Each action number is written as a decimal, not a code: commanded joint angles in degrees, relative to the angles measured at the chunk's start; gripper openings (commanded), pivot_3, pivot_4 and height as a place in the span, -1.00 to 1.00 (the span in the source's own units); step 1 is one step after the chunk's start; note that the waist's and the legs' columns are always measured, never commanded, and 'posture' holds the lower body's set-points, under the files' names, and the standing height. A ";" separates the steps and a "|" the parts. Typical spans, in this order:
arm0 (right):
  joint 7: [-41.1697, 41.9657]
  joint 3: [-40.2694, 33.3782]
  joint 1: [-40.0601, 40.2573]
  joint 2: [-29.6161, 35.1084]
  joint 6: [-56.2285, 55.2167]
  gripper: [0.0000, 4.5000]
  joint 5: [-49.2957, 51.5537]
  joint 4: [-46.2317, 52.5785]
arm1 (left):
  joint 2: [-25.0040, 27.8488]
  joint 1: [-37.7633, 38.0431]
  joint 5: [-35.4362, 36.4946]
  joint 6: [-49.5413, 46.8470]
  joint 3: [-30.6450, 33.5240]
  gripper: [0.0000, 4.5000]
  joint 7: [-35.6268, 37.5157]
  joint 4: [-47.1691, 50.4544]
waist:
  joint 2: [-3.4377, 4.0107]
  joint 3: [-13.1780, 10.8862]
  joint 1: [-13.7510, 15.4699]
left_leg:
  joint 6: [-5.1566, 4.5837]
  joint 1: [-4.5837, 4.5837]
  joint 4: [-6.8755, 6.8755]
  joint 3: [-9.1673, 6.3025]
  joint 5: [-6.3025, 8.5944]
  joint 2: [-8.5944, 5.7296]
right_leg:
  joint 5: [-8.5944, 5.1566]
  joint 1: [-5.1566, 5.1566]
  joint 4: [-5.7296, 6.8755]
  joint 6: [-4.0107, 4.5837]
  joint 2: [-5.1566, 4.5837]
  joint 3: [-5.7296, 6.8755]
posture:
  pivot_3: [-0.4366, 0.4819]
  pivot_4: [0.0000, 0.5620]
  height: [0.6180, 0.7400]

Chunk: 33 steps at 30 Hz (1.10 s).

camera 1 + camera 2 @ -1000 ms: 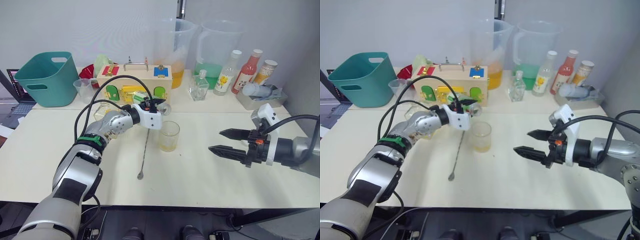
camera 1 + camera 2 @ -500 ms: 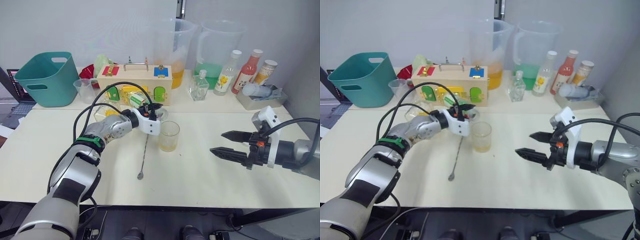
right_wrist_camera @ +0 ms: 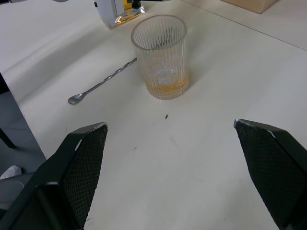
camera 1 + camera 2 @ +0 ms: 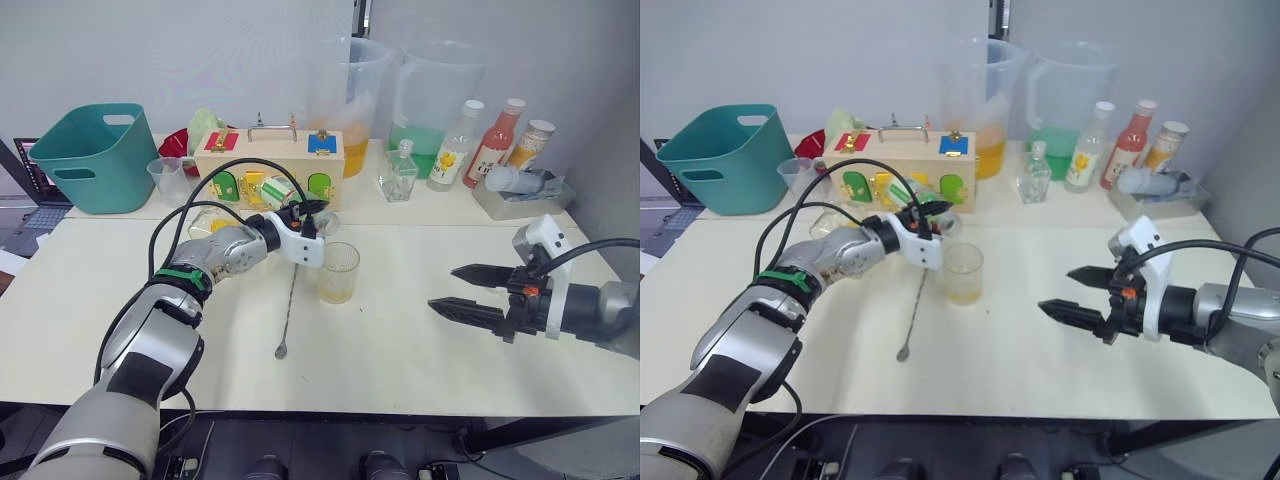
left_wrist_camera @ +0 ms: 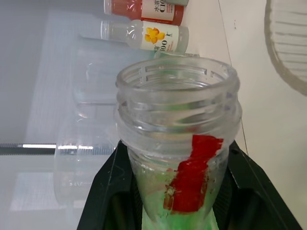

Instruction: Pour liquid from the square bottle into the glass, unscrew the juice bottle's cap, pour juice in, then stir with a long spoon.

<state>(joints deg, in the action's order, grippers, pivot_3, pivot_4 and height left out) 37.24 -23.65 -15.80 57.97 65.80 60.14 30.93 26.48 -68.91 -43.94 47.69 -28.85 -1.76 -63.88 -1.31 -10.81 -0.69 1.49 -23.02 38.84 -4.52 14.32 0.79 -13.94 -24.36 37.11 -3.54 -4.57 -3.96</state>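
Tip the juice bottle (image 5: 177,158) slowly, and bring its open mouth squarely over the glass (image 4: 339,272) before any juice runs — it sits just left of the rim now. Your left gripper (image 4: 305,215) is clamped round the bottle's neck, cap already off. Your right gripper (image 4: 468,291) hangs empty, jaws spread wide, well right of the glass.

bare table (image 4: 400,330) right of glass (image 4: 339,272)

Mid-frame, your left pincer (image 4: 308,214) grips the juice bottle (image 4: 283,193), tipped toward the glass (image 4: 339,272); your right pincer (image 4: 462,290) hangs spread, lower right.
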 commanded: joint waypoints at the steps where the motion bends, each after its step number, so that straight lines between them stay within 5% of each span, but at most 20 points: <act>1: 0.35 -1.97 -0.07 0.76 -1.80 0.99 0.00 0.61 | 0.20 -2.02 0.92 0.84 0.50 -0.43 -0.85 1.25 | 0.00 0.00 0.00 | 0.00 0.00 0.00 0.00 0.00 0.00 | 0.00 0.00 0.00 0.00 0.00 0.00 | -0.05 -0.47 0.85; 33: 0.25 0.98 -0.33 -0.79 -5.63 0.99 -1.30 -0.59 | 2.70 -2.02 -6.17 2.26 -3.50 -0.43 -6.60 6.63 | 0.00 0.00 0.01 | 0.00 0.00 0.02 0.00 0.00 -0.01 | 0.00 0.00 0.02 0.00 -0.01 0.00 | -0.05 -0.47 0.85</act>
<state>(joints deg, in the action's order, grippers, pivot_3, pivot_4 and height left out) 37.22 -21.97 -15.20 57.30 61.67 58.71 29.93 28.37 -68.91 -50.21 49.90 -32.71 -6.49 -59.41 -1.32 -10.80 -0.69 1.49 -23.02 38.86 -4.52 14.32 0.78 -13.94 -24.36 37.13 -3.54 -4.58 -3.96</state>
